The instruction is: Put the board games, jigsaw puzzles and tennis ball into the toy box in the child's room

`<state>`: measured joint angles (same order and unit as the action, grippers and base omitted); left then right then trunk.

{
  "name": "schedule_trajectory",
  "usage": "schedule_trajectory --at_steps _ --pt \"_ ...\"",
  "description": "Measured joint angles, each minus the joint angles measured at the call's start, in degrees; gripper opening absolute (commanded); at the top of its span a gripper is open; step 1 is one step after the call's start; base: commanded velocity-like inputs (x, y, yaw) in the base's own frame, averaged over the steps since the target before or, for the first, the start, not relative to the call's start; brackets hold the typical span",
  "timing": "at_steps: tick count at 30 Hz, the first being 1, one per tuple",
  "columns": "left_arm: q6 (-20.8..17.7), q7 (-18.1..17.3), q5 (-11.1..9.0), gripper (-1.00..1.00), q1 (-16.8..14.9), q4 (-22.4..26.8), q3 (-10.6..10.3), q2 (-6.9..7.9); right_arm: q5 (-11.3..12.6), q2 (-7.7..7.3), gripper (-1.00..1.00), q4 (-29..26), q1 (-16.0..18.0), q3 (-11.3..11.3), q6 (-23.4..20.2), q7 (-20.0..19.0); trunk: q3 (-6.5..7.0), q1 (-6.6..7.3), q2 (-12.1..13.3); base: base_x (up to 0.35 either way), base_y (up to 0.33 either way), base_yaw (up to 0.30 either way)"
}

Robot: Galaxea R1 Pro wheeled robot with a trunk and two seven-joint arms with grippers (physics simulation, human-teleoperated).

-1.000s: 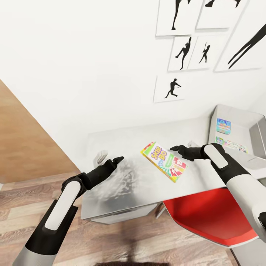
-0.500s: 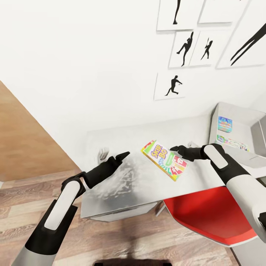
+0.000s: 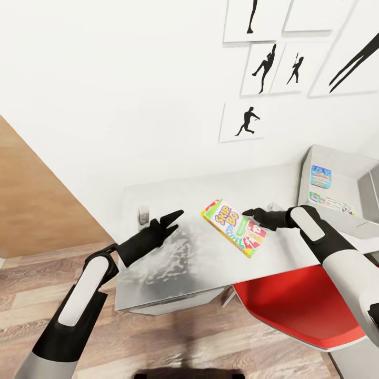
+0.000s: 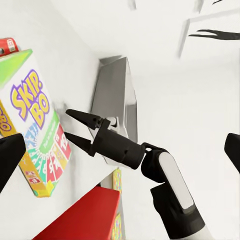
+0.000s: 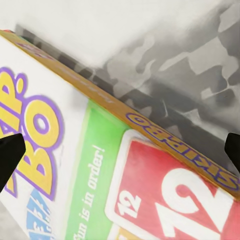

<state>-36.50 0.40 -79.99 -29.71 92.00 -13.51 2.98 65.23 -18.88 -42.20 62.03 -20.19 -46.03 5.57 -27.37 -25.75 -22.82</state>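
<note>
The SKIP-BO board game (image 3: 234,227) lies flat on a mottled pale grey surface (image 3: 179,263), against the white wall of the child's room. My right gripper (image 3: 246,212) hovers open over the box's red end, and its spread fingers also appear in the left wrist view (image 4: 74,128). In the right wrist view the box lid (image 5: 100,170) lies close below. My left gripper (image 3: 175,220) is open, just left of the box and pointing at it. At the far right is the pale grey toy box (image 3: 337,160), with two colourful flat boxes (image 3: 319,176) (image 3: 329,203) inside it.
A small white object (image 3: 143,216) lies on the grey surface beside my left wrist. A red piece of furniture (image 3: 295,305) sits under my right forearm. Black silhouette prints (image 3: 245,122) hang on the wall. Wood-plank floor (image 3: 158,342) runs along the near side.
My left gripper has moved forward toward the SKIP-BO box and its fingers have spread apart. The right gripper has stayed over the box. The view shifted slightly.
</note>
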Motion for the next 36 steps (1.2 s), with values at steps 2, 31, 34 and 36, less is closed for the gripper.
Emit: schedule_trajectory --at_steps 2,31,34,36 --pt "-0.1 -0.3 -0.4 1.0 0.0 0.0 0.1 0.01 0.0 0.01 1.0 0.0 0.0 0.0 0.0 0.0 -0.01 0.0 0.0 0.0 0.0 0.0" --pt "-0.3 -1.3 -2.0 1.0 0.1 0.0 0.1 0.07 -0.1 1.19 1.0 2.3 -0.3 0.0 0.3 -0.1 0.04 0.0 0.0 0.0 0.0 0.023" --pt "-0.4 -1.3 -2.0 1.0 0.1 0.0 0.1 0.07 -0.1 1.24 1.0 2.3 -0.3 0.0 0.4 -0.1 0.12 0.0 0.0 0.0 0.0 0.187" --pt "-0.4 -1.3 -2.0 1.0 0.1 0.0 0.1 0.07 -0.1 1.25 1.0 2.4 -0.3 0.0 0.4 -0.1 0.18 0.0 0.0 0.0 0.0 0.209"
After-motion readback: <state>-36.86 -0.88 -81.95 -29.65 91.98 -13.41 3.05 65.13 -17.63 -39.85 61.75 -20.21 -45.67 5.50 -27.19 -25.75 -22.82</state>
